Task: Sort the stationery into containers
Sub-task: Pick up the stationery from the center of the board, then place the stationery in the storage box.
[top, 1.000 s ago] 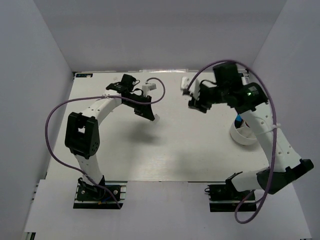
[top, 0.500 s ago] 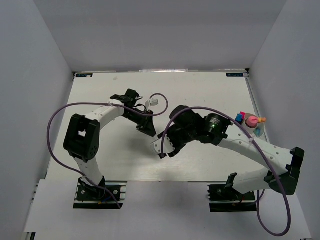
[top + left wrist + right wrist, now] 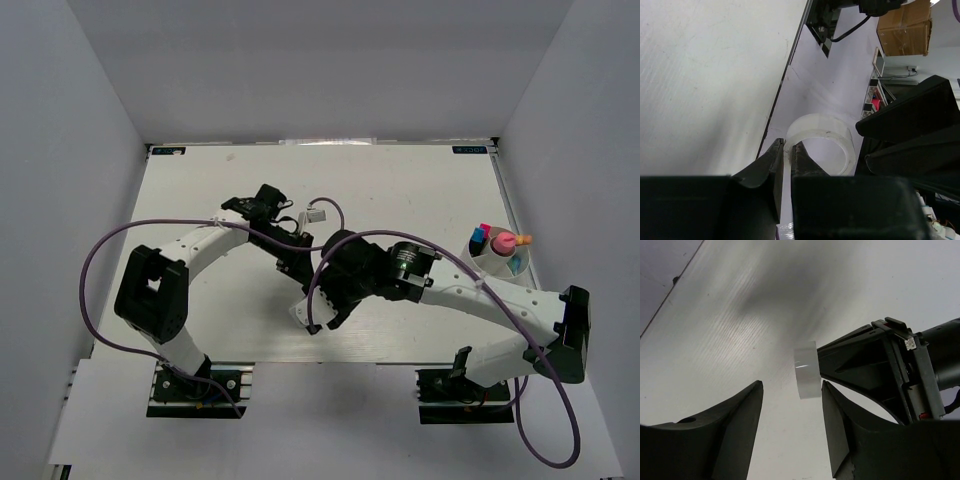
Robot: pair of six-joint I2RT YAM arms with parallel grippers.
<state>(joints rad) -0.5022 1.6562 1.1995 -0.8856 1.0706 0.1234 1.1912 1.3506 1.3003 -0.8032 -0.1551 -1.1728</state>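
My left gripper [image 3: 787, 150] is shut on the rim of a small white ring [image 3: 821, 144], one finger inside it and one outside. The right wrist view has that ring [image 3: 806, 370] hanging edge-on above the table, with my right gripper [image 3: 790, 392] open just above it and touching nothing. From above, both grippers meet mid-table: the left gripper [image 3: 296, 267] and the right gripper [image 3: 312, 318]; the ring is hidden there. The white cup [image 3: 478, 262] stands at the right edge, holding a pink marker [image 3: 503, 241] and blue ones [image 3: 515, 264].
White walls close in the table [image 3: 420, 190] on three sides. Purple cables [image 3: 100, 250] loop off both arms. The right arm's long forearm [image 3: 470, 295] lies across the right half, between the cup and the near edge.
The right arm has swung from above the cup at the back right down to mid-table, ending above the ring. The left gripper has carried the ring slightly nearer.
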